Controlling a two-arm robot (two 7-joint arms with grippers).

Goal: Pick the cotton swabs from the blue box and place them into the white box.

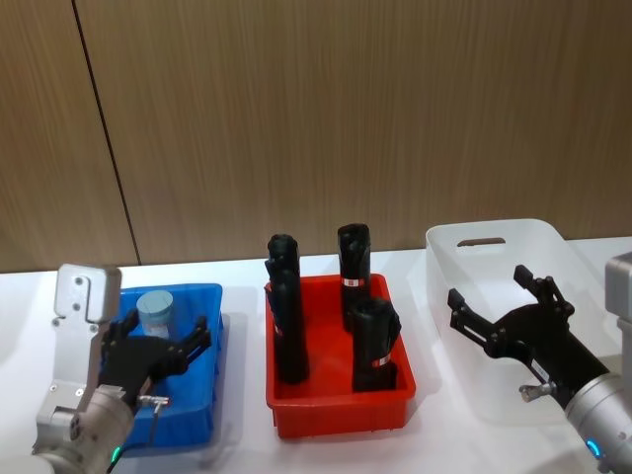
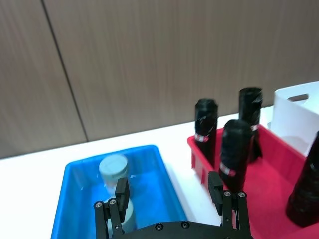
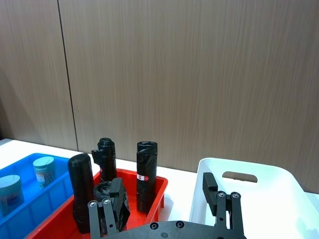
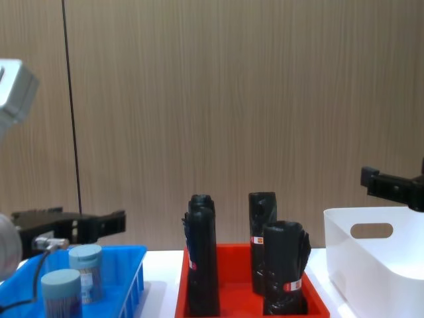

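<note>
You are at step 1, approx.: both cotton swabs (image 4: 85,262) are sitting in the blue box (image 1: 197,395), & the white box (image 1: 454,365) is holding nothing visible. Your left hand (image 1: 163,336) is hovering open over them; your right hand (image 1: 489,286) is hanging open over the white box.

Head view: left pincer (image 1: 163,348) covers near part of blue box (image 1: 193,298), hiding the near jar of cotton swabs (image 4: 61,291). Chest view: white box (image 4: 371,268) and right pincer (image 4: 396,186) cut by right edge. Labels on black rolls (image 1: 354,296) too small to read.
</note>
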